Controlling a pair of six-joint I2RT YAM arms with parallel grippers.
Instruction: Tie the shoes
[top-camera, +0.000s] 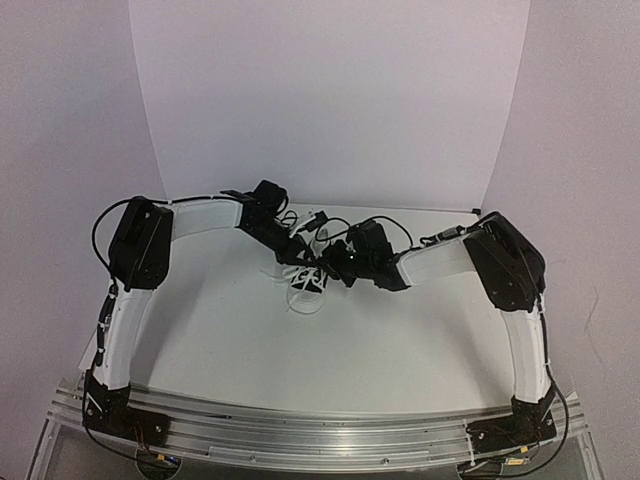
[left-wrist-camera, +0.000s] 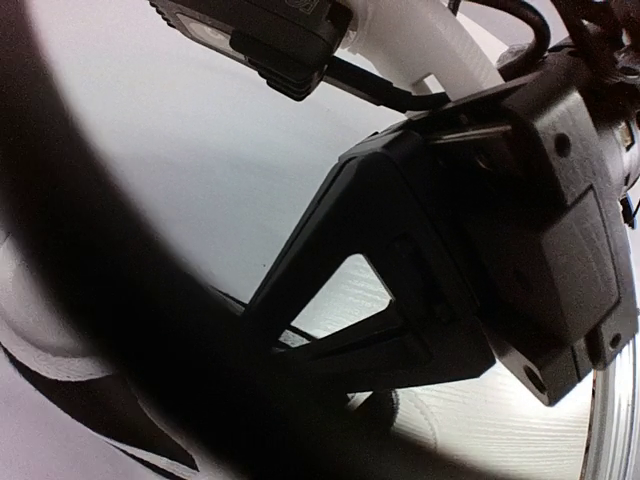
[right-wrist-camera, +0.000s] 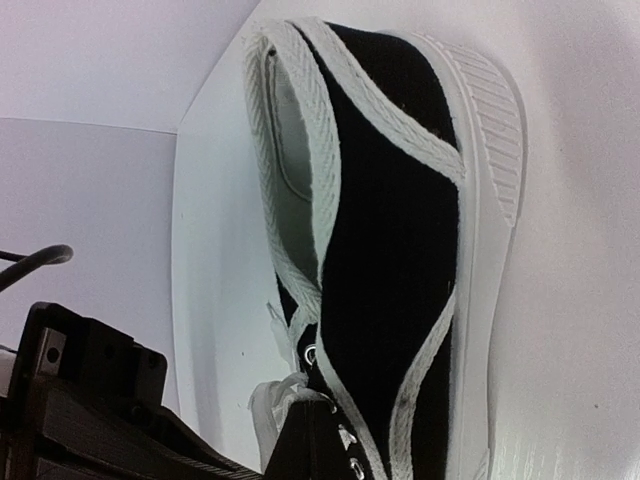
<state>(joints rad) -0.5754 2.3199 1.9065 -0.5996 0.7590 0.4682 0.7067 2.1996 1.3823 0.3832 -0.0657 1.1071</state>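
Note:
The small black canvas sneaker (top-camera: 305, 287) with white sole lies at the table's middle, under both grippers. In the right wrist view the sneaker (right-wrist-camera: 390, 250) fills the frame, sole to the right and opening at the top. My right gripper (right-wrist-camera: 318, 425) shows as one dark wedge with its fingers together, and a bunch of white lace (right-wrist-camera: 278, 392) is pinched at its tip by the eyelets. It is at the shoe's right side (top-camera: 334, 270). My left gripper (top-camera: 297, 255) hangs over the shoe's middle. Its fingers (left-wrist-camera: 150, 330) are a dark blur, pressed close to the right gripper's body (left-wrist-camera: 540, 240).
A white curved backdrop (top-camera: 330, 100) stands behind the white table (top-camera: 400, 340). The two arms meet in the middle, cables looping above them (top-camera: 320, 220). The aluminium rail (top-camera: 320, 425) runs along the near edge.

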